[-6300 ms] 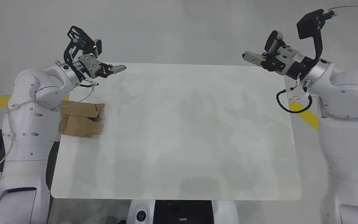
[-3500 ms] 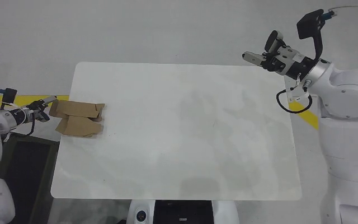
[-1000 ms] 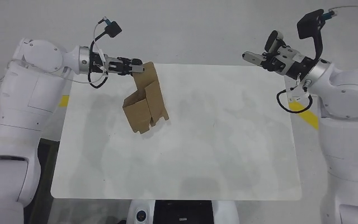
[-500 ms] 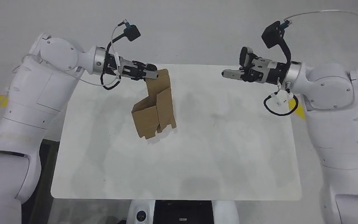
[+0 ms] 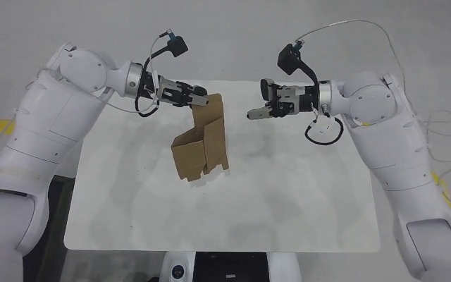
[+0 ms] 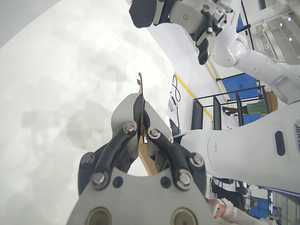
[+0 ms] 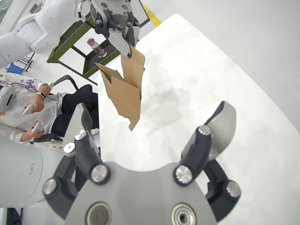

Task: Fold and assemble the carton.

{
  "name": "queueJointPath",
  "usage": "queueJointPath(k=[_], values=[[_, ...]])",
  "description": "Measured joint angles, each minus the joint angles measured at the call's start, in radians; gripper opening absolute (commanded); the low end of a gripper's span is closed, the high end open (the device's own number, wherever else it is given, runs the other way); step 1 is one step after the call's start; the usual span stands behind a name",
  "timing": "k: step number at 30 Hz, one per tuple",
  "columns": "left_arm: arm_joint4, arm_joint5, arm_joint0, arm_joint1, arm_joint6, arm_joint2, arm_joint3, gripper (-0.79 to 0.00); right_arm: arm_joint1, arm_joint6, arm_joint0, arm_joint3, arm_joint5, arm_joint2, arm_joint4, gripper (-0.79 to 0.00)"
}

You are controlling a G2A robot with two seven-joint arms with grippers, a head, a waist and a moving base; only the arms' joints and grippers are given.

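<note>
A wide white table (image 5: 282,204) (image 6: 58,59) (image 7: 199,71) takes up most of the scene. Beyond its left edge stands a green metal rack (image 7: 70,47) on the grey floor. The carton (image 5: 203,144) (image 7: 127,90) (image 6: 146,162), brown and partly unfolded with loose flaps, hangs above the far middle-left part of the table, tilted, with its shadow on the surface below. The left gripper (image 5: 204,101) (image 6: 140,108) (image 7: 127,47) is clamped narrowly on the carton's upper corner, and the cardboard edge sticks out past its fingertips. The right gripper (image 5: 254,113) (image 7: 152,111) (image 6: 173,33) hovers over the far middle of the table, spread wide with nothing in it and turned toward the carton's right side. It is near the carton but apart from it, with only bare tabletop under the gap between them. A small clear bottle (image 7: 97,47) with pinkish contents lies on the rack's shelf, behind the carton as the right wrist sees it.
</note>
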Motion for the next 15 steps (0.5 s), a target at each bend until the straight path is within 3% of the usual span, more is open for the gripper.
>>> queueJointPath(k=[5, 15], values=[[-0.031, -0.011, -0.004, 0.01, 0.011, 0.02, -0.011, -0.785, -0.018, 0.027, 0.036, 0.049, -0.028, -0.08, 0.052, 0.0], [-0.113, -0.018, -0.01, 0.041, 0.018, 0.052, -0.036, -0.785, -0.017, -0.067, 0.062, 0.087, -0.121, -0.226, 0.198, 0.0]])
